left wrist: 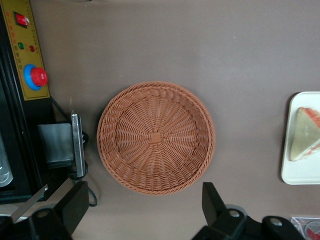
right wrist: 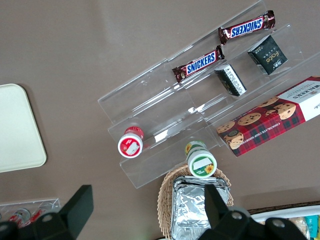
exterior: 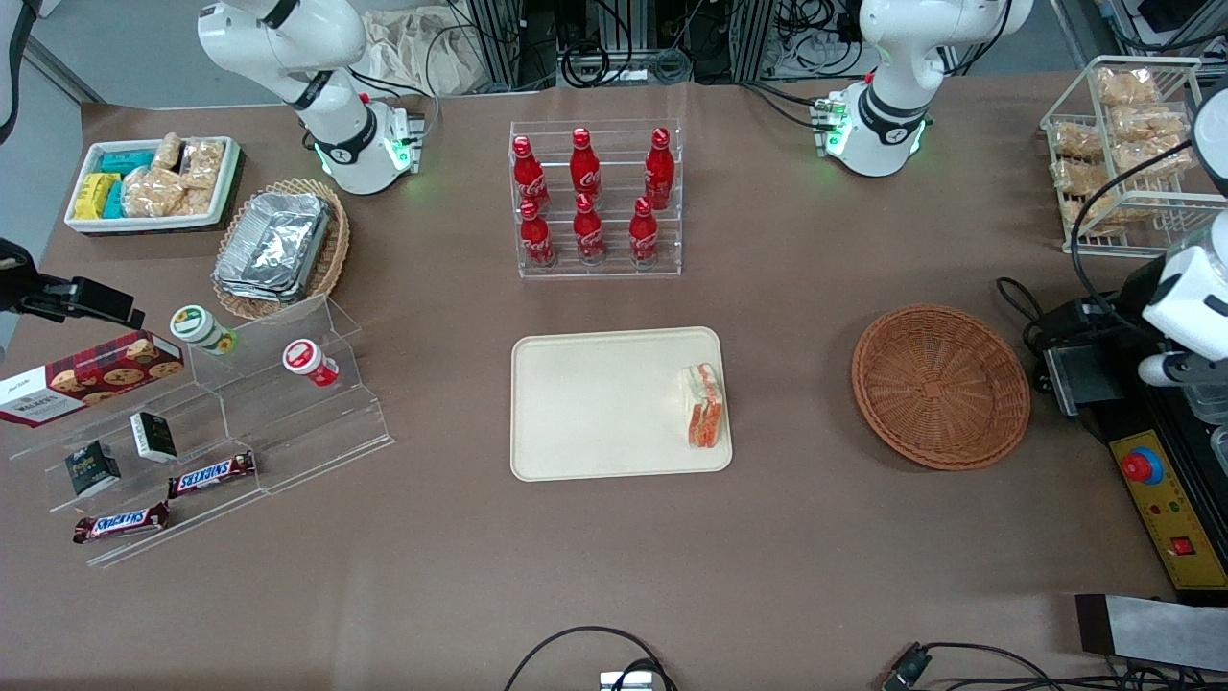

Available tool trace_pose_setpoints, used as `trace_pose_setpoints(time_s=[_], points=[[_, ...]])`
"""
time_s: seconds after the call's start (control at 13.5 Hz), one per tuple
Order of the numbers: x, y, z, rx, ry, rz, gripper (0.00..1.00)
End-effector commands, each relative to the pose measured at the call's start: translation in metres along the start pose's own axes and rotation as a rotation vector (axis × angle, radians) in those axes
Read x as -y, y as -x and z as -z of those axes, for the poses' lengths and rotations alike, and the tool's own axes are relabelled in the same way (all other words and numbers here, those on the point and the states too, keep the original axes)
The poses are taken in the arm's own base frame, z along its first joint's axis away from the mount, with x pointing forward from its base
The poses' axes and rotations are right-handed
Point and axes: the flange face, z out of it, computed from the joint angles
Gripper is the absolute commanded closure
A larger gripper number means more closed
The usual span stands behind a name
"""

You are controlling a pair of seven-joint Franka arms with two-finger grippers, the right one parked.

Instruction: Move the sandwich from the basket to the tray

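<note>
The sandwich (exterior: 704, 405) lies flat on the beige tray (exterior: 595, 403), against the tray's rim at the end nearest the round wicker basket (exterior: 941, 386), with its orange-red filling edge turned toward the front camera. In the left wrist view the same wedge (left wrist: 305, 134) shows midway along one end of the tray (left wrist: 292, 170), well apart from the basket (left wrist: 156, 137), which holds nothing. The basket sits on the brown worktop (exterior: 787, 537) toward the working arm's end, just beside a black control box with a red button (exterior: 1142, 466). The left arm's gripper (left wrist: 145, 210) hangs above the worktop near the basket's rim, its two dark fingers (left wrist: 212, 200) spread wide apart with only bare worktop and the basket's edge seen between them; they hold nothing. Farther from the front camera than the tray stands a clear rack of red cola bottles (exterior: 587, 197), and farther from that camera than the basket, a white wire rack of bagged pastries (exterior: 1118, 144) stands at the worktop's edge.
</note>
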Motion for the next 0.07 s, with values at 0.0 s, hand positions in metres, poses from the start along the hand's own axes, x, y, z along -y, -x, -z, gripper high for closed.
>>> trace_pose_setpoints(time_s=[0.0], points=[[-0.007,-0.0096,0.016,0.01,0.013,-0.012,0.0]])
